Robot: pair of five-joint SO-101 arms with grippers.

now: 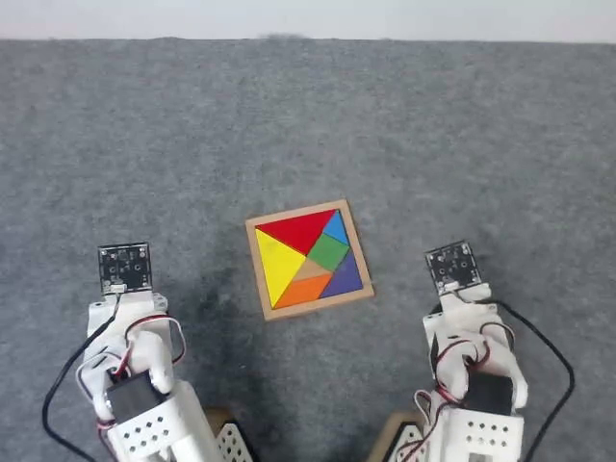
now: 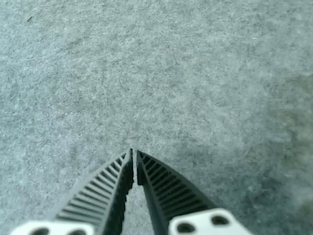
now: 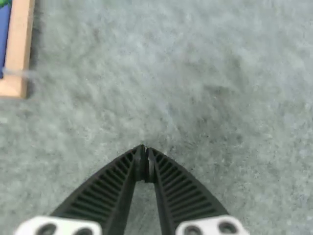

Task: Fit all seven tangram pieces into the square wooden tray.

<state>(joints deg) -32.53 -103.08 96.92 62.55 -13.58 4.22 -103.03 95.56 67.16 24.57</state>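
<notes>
Tray [image 3: 18,49] full, seven pieces [image 1: 310,258] seated. Left gripper [image 2: 134,152], right gripper [image 3: 145,147] flank tray, both closed, empty. Risk: stray arm sweep nudges tray, pops pieces.

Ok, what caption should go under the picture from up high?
Tangram done: seven pieces fill the tray, with the left arm and right arm on either side.

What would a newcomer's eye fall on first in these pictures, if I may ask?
The square wooden tray in the middle of the grey mat draws the eye first. It sits tilted and is filled edge to edge with bright tangram pieces, the red triangle and yellow triangle being the largest. On either side of the tray, the left gripper and right gripper are each shut over bare mat, holding nothing.
</notes>
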